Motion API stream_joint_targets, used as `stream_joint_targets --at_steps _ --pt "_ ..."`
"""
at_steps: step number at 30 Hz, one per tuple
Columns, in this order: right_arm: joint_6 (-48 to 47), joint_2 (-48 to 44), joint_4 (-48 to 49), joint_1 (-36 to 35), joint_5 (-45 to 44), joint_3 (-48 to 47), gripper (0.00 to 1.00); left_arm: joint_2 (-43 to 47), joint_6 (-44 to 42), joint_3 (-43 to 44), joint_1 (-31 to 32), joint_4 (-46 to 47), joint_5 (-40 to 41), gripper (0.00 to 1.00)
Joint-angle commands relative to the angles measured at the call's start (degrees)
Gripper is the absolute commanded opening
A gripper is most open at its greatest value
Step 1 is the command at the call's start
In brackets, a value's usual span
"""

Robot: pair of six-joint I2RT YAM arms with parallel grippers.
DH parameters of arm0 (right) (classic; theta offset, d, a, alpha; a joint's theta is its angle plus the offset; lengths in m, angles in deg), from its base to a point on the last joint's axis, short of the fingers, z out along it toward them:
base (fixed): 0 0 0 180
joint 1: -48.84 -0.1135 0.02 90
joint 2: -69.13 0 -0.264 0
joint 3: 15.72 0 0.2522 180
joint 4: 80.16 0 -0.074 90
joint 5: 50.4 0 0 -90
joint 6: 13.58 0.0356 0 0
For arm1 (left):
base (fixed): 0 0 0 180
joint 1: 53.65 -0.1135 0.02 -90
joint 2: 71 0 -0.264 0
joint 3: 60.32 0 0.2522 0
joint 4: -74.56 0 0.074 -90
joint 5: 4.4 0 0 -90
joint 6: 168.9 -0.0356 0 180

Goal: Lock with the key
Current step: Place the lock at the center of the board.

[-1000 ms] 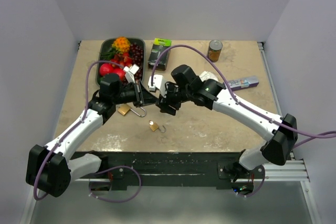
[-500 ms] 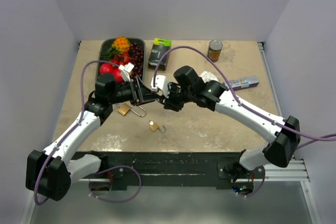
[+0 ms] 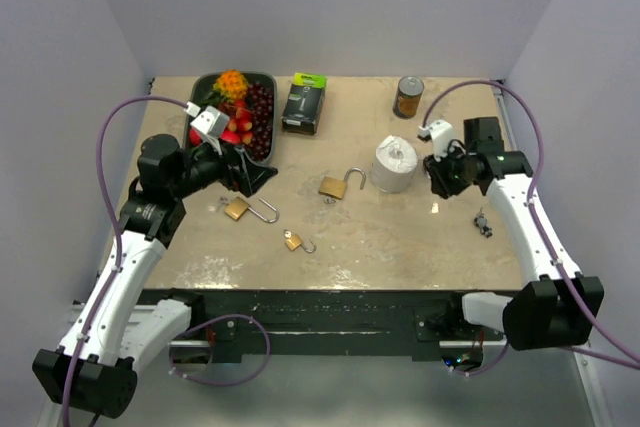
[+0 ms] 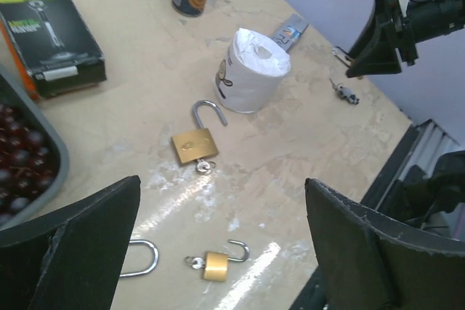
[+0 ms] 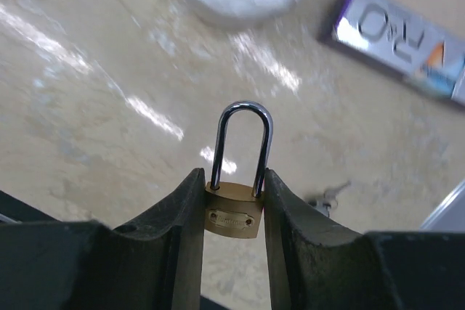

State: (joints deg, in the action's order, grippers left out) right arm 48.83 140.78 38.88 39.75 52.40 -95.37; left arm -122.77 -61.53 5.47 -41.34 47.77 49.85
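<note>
- Top external view gives you a beige bench boxed by pale walls on three sides.
- Your right tool is clenched on a small brass padlock, and the left tool is released beside the fruit tray.
- The key lies near the right edge, with the paper roll between it and the open padlock.
- Bare bench runs along the near edge.
</note>
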Motion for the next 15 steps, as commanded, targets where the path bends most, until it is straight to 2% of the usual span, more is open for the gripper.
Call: stream_joint_targets --at_steps 1,6,15 --pt "-8.4 -2.2 -8.5 10.6 -1.8 4.1 0.00 1.6 -12.1 0.4 -0.3 -0.7 3.0 0.99" --pt "-7.5 0.1 -8.2 15.7 -3.6 8.3 0.00 1.1 -11.5 -1.6 -0.3 2.5 5.7 0.99" --pt "-4.4 7.3 -3.5 16.6 -7.6 11.9 0.00 -5.4 -10.9 2.0 -0.3 1.5 6.8 0.99"
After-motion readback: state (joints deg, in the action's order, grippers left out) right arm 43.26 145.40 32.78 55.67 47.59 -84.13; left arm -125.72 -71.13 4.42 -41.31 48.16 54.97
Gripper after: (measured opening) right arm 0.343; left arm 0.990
